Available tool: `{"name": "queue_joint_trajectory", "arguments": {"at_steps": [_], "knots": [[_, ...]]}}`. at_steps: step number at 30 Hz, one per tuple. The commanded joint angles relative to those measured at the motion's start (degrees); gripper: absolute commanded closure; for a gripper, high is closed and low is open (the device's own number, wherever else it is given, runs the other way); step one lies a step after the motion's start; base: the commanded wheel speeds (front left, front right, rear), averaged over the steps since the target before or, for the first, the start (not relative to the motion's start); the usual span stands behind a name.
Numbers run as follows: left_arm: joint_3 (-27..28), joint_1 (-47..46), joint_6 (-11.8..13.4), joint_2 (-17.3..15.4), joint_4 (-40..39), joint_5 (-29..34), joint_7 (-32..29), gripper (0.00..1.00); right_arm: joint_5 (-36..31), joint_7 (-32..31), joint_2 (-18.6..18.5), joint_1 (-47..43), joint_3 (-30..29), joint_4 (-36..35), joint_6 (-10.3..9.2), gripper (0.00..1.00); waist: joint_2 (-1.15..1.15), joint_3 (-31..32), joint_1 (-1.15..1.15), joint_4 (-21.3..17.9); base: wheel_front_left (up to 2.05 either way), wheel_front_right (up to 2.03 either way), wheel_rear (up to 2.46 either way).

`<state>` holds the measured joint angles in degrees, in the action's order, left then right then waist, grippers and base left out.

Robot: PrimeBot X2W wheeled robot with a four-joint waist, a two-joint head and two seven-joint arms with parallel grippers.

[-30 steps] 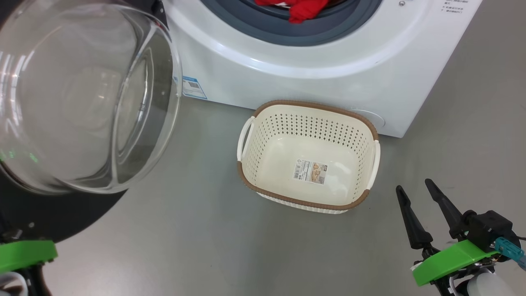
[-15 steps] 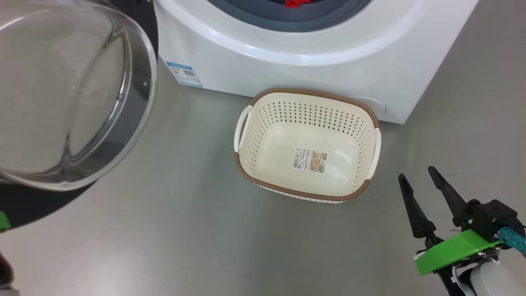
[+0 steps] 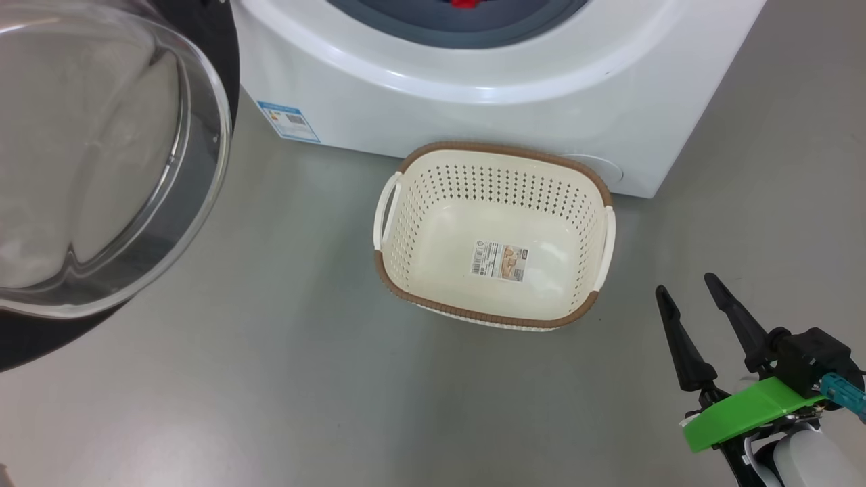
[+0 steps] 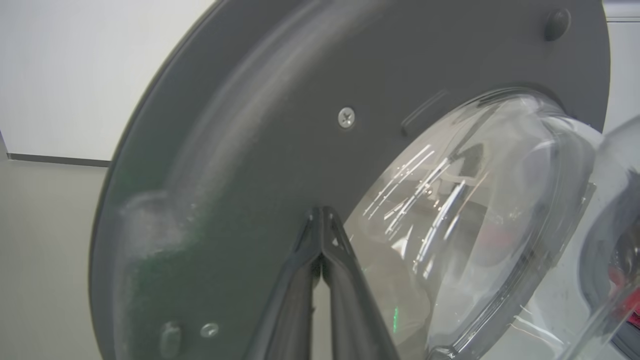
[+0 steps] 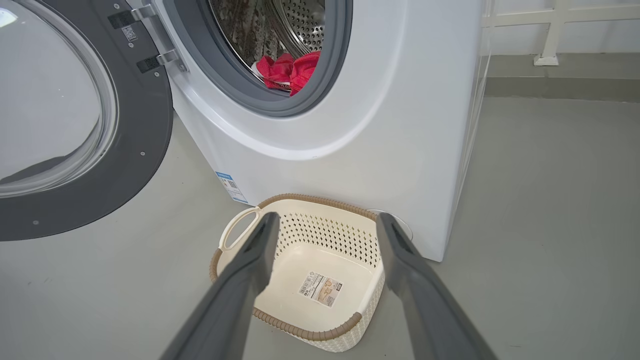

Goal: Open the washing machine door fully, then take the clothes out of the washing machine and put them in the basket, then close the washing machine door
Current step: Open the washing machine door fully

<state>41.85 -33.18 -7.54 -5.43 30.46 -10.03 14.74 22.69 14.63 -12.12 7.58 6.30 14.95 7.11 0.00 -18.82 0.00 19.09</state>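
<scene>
The washing machine (image 3: 487,81) stands at the top of the head view, its door (image 3: 88,155) swung out to the left with the glass bowl facing me. Red clothes (image 5: 287,70) lie at the front lip of the steel drum. The cream basket (image 3: 473,314) sits on the floor against the machine's front, holding nothing but its paper label. My left gripper (image 4: 320,212) is shut on nothing, its tips at the dark inner face of the door (image 4: 250,125). My right gripper (image 3: 685,284) hangs open to the right of the basket (image 5: 300,327), nothing between its fingers.
Grey floor (image 3: 270,392) spreads in front of the machine and around the basket. A white wall with a dark skirting line (image 4: 55,160) lies behind the door. White railing (image 5: 550,30) stands beyond the machine's right side.
The head camera has shifted, sliding the scene up and left. The door has swung further out to the left, away from the machine. The right gripper has stayed open in place.
</scene>
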Motion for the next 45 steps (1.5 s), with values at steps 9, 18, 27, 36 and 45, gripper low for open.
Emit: {"name": "queue_joint_trajectory", "arguments": {"at_steps": [9, 18, 27, 36, 45], "knots": [[-2.9, 5.8, 0.1, -2.6, -3.1, -0.7, 0.3, 1.0, -0.5, 0.4, 0.5, 0.2, 1.2, -0.7, 0.37, 0.0, 0.0, 3.5, 0.0, -0.2, 0.0, 0.0, 0.0], [-12.4, 14.6, 0.1, 1.1, -9.7, 0.4, 0.3, 0.55, -1.1, 0.4, 1.0, -1.3, 0.1, -1.4, 0.37, 0.0, 0.0, 6.4, 0.0, -0.5, 0.0, 0.0, 0.0], [-20.0, 20.9, 0.1, 2.5, -14.5, -0.4, 0.3, 0.0, -1.2, 0.4, 1.9, -3.1, -2.4, -3.1, 0.37, 0.0, 0.0, 8.5, 0.0, -2.1, 0.0, 0.0, 0.0], [-27.9, 25.5, 0.1, 2.5, -17.8, -2.0, 0.3, 0.0, -1.0, 0.4, 3.0, -4.5, -5.4, -3.8, 0.37, 0.0, 0.0, 9.9, 0.0, -7.2, 0.0, 0.0, 0.0], [-33.4, 27.4, 0.1, 2.3, -19.8, -2.2, 0.3, 0.0, -1.0, 0.4, 3.6, -5.4, -7.2, -3.6, 0.37, 0.0, 0.0, 10.5, 0.0, -12.8, 0.0, 0.0, 0.0]]}}
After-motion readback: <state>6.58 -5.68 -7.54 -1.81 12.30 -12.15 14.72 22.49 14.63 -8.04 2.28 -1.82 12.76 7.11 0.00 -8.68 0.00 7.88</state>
